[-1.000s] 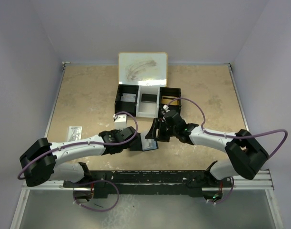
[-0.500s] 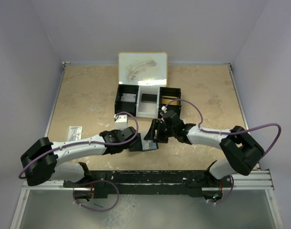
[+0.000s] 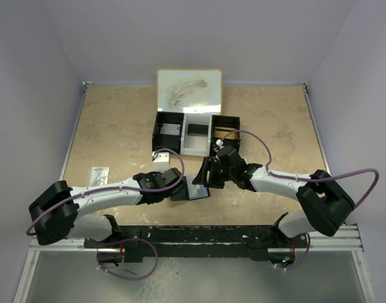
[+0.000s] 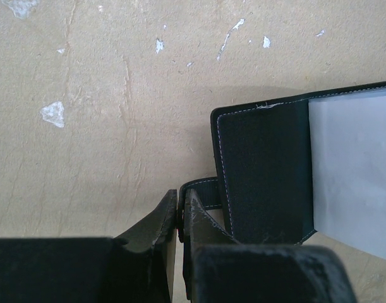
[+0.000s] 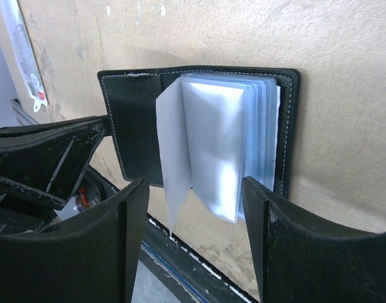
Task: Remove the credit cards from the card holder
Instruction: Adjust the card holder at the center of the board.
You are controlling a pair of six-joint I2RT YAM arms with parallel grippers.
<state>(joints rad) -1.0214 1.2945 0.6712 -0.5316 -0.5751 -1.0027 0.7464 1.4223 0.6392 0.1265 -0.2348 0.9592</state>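
The card holder (image 3: pixel 199 188) lies open on the table between the two arms, a black bifold (image 5: pixel 139 126) with a fan of pale clear sleeves (image 5: pixel 218 145) standing up from its spine. My left gripper (image 4: pixel 180 211) is shut on its snap tab (image 4: pixel 205 189), beside the black flap (image 4: pixel 262 177). My right gripper (image 5: pixel 193 211) is open, one finger on each side of the lower edge of the sleeves and touching neither. No credit cards can be made out in the sleeves. In the top view the left gripper (image 3: pixel 182 189) and the right gripper (image 3: pixel 213 173) meet at the holder.
A black-and-white three-compartment tray (image 3: pixel 194 149) stands behind the holder with its white lid (image 3: pixel 189 91) raised. A small white block (image 3: pixel 160 156) is part of the left arm's wrist. A clear packet (image 3: pixel 100 175) lies near the left arm. The table's near edge rail (image 5: pixel 180 252) runs close below the holder.
The right arm's elbow swung slightly left and back again, and its jaws have narrowed a little around the sleeves. The left gripper still holds the tab in the same place.
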